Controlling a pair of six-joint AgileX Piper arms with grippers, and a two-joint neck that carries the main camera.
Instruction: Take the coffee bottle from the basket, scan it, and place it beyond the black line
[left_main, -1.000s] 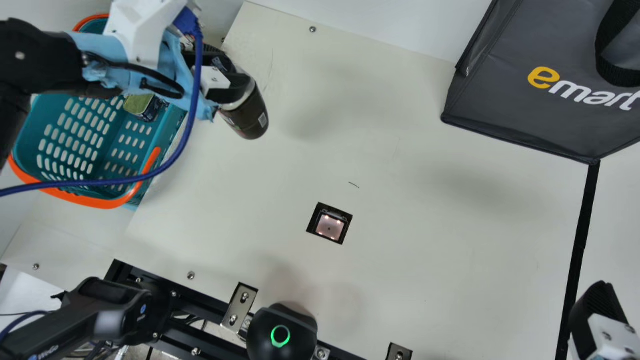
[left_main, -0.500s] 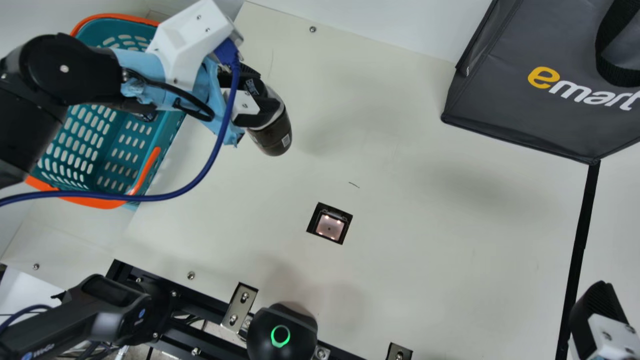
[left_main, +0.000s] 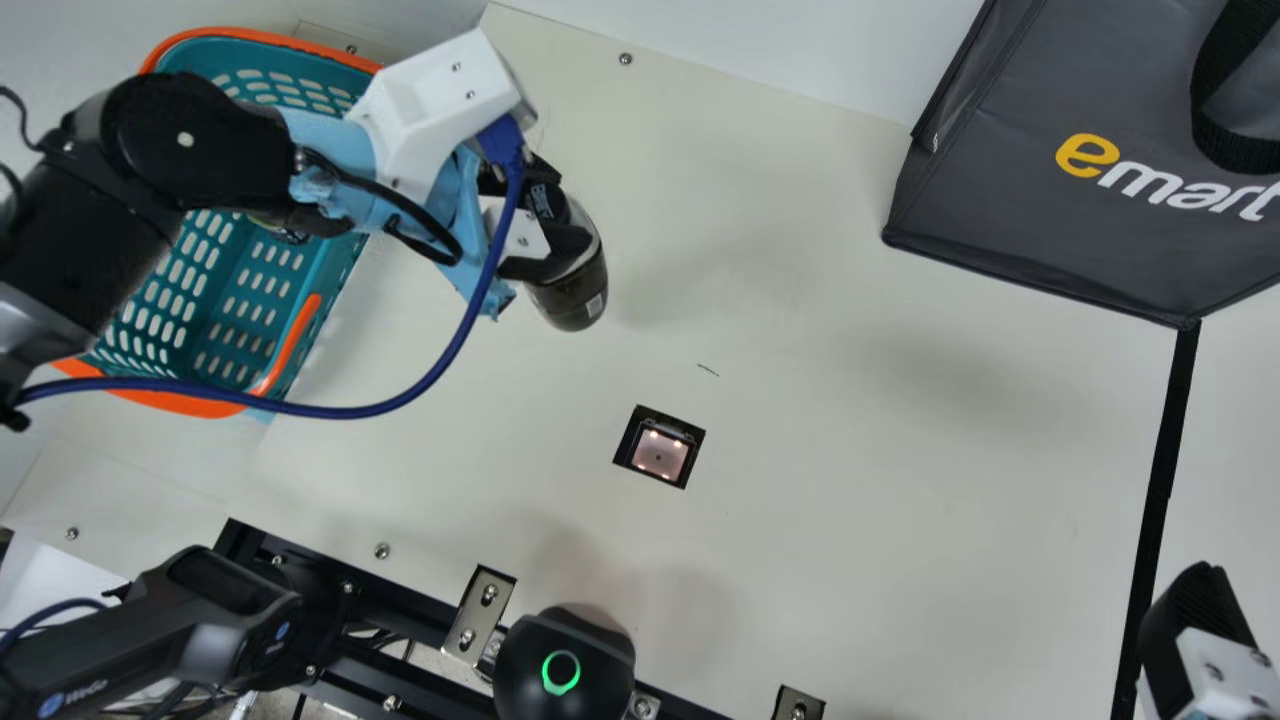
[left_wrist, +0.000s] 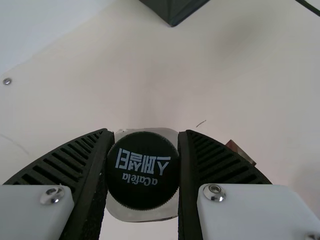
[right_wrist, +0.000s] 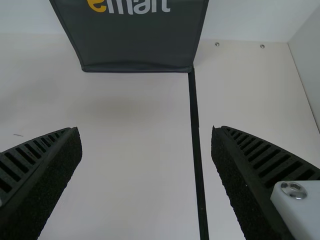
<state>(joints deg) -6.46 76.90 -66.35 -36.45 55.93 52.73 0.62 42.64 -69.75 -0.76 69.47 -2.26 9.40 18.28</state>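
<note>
Within the left tool (left_main: 566, 228), the coffee bottle (left_main: 574, 298) is pinched, base jutting out; the right tool (left_main: 1195, 612) is spread.

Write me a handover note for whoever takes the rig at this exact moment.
Left gripper: shut on the bottle, held between basket and scanner.
Right gripper: open, empty, near the black line.
Done: bottle gripped and out of the basket.
Left, as it looks: scan the bottle, then set it down beyond the line.
</note>
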